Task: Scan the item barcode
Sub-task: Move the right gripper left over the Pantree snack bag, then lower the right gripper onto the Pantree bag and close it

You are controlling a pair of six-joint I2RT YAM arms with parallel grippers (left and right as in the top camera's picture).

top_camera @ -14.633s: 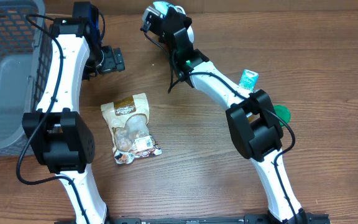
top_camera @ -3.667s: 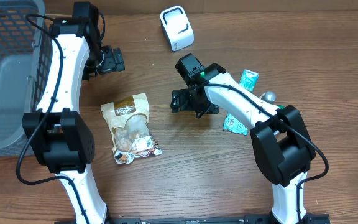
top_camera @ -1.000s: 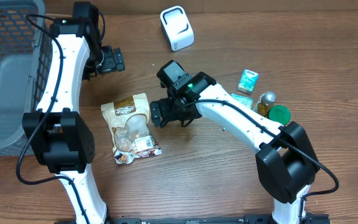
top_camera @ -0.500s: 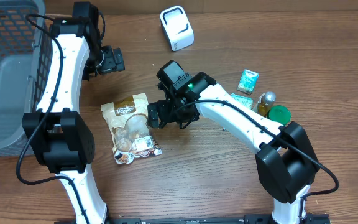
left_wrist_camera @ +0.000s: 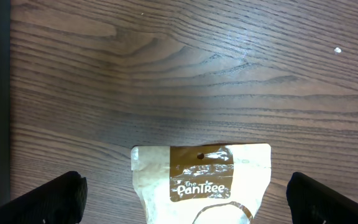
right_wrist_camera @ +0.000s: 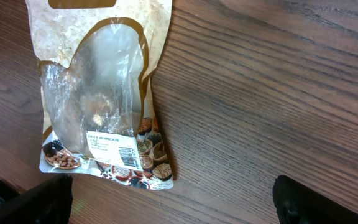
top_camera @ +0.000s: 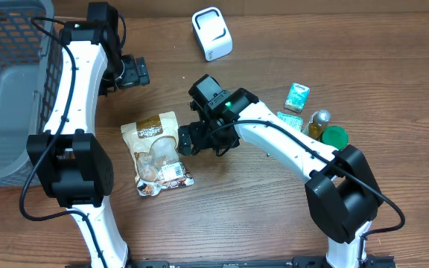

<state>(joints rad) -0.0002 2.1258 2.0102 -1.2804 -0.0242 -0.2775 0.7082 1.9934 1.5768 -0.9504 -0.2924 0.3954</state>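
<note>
The item is a tan and clear snack pouch (top_camera: pixel 157 154) lying flat on the wooden table, with a white barcode label (top_camera: pixel 173 172) near its lower end. The label (right_wrist_camera: pixel 112 146) faces up in the right wrist view. My right gripper (top_camera: pixel 191 139) hovers open beside the pouch's right edge, nothing between its fingers (right_wrist_camera: pixel 316 202). My left gripper (top_camera: pixel 132 72) hangs open beyond the pouch's top, which shows in the left wrist view (left_wrist_camera: pixel 202 183). The white scanner (top_camera: pixel 212 33) stands at the back of the table.
A grey mesh basket (top_camera: pixel 6 89) fills the far left. At the right lie a teal packet (top_camera: pixel 298 95), a small bottle (top_camera: pixel 319 119) and a green lid (top_camera: pixel 336 136), close to the right arm's forearm.
The right arm has come from the back by the scanner down to the pouch's right edge, barely shifting in the last second. The left arm and the pouch have not moved.
</note>
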